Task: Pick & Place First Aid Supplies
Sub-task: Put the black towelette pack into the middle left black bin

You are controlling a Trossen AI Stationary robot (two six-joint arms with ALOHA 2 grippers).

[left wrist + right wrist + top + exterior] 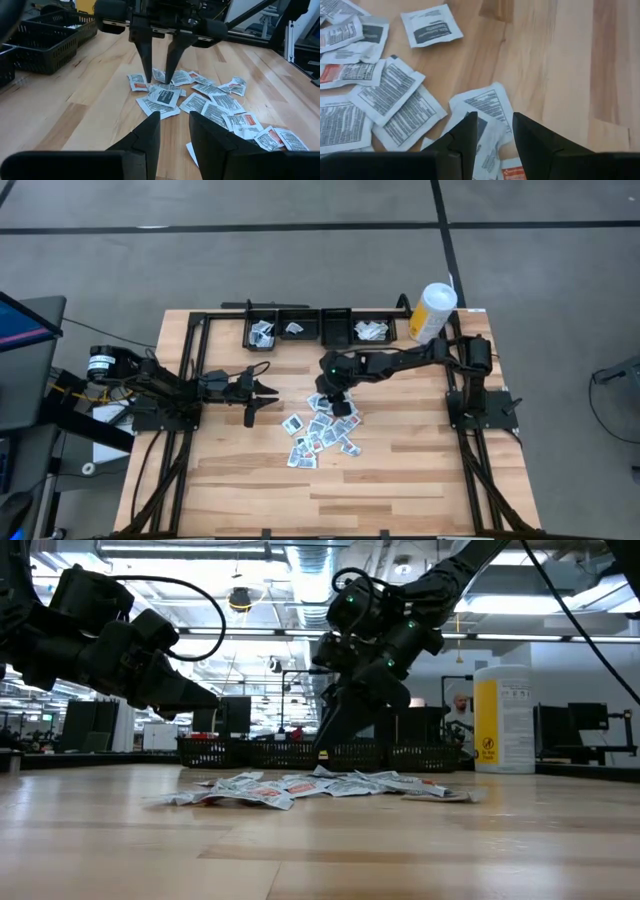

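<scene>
A pale wooden plank worktop [400, 470] is carrying a loose scatter of small flat first aid packets [318, 435], white with grey-blue print and a few with red patches, lying near its middle and overlapping one another in places.

The right end effector [333, 402] is hanging over the far edge of that scatter, fingers pointing down. In the left wrist view its two dark fingers [144, 52] are standing apart with the tips at or just above the packets [165, 95]; whether they are touching cannot be told. In the right wrist view the jaws are parted, with a white packet [487, 112] lying flat on the wood beneath the gap. Nothing is being gripped; the right end effector is released.

The left end effector [262, 395] is waiting just beside the scatter on the left arm's side, held above the worktop and pointing toward the packets. Its fingers are standing slightly apart with nothing between them, so it is also released.

Farther back, a row of black mesh plastic bins [320, 328] is sitting along the far edge, with a few white packets inside them. A tall white-and-yellow canister [432, 312] is standing just beside the row's right end.
</scene>
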